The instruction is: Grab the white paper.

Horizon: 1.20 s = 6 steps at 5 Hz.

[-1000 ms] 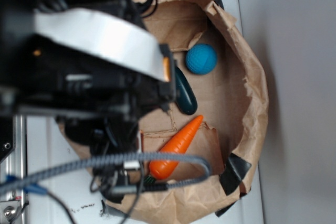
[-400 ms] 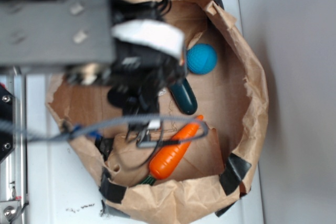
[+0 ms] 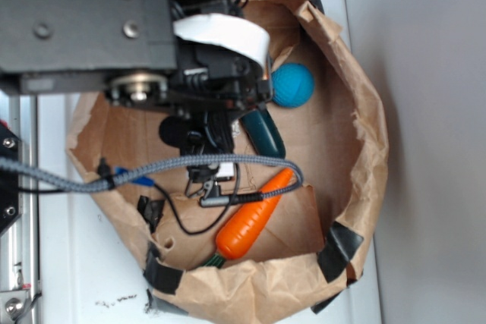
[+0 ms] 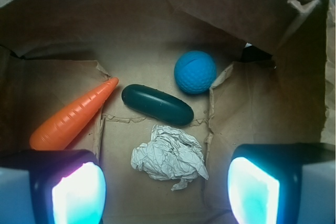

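The white paper (image 4: 169,157), a crumpled off-white wad, lies on the brown floor of the bag in the wrist view. It sits just ahead of my gripper (image 4: 167,192), in line with the gap between the two glowing pads (image 4: 79,192). The jaws stand wide apart with nothing between them, and the pads do not touch the wad. From the exterior view my gripper (image 3: 201,130) hangs down inside the bag and the arm hides the paper.
A brown paper bag (image 3: 364,111) with a raised, crinkled rim surrounds everything. Inside lie a blue ball (image 4: 195,72), a dark teal capsule (image 4: 157,105) right behind the paper, and an orange carrot (image 4: 73,115) to the left. A grey braided cable (image 3: 152,168) loops over the bag.
The arm has shifted up and to the right in the exterior view, uncovering the left part of the bag's floor. The cable moved with it. The objects in the bag stayed put.
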Available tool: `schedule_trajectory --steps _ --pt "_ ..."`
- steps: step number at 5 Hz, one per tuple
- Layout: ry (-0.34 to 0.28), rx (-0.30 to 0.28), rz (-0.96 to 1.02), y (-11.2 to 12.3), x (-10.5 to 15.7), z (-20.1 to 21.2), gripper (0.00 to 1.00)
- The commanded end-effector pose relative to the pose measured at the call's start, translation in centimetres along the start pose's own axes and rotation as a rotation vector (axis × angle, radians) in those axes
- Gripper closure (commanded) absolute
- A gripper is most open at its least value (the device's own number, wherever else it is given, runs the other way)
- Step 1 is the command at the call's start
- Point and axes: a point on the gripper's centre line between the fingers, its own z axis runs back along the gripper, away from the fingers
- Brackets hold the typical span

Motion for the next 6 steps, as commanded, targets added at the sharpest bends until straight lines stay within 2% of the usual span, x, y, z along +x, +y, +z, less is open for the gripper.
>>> schedule_trajectory --steps 1,2,3,4,5,6 --pt "-0.038 0.009 0.012 0.6 0.9 1.0 0.0" --pt "-0.009 -0.01 -0.018 1.1 1.2 -1.5 0.0" --pt "0.051 -0.061 -0.078 1.6 1.5 -3.2 0.0" --pt "0.09 -0.076 -0.121 1.4 1.4 -4.6 0.0" --pt "0.082 -0.065 -0.168 1.2 0.4 -5.3 0.0" --pt "0.053 -0.103 -0.233 1.3 -0.8 -5.1 0.0"
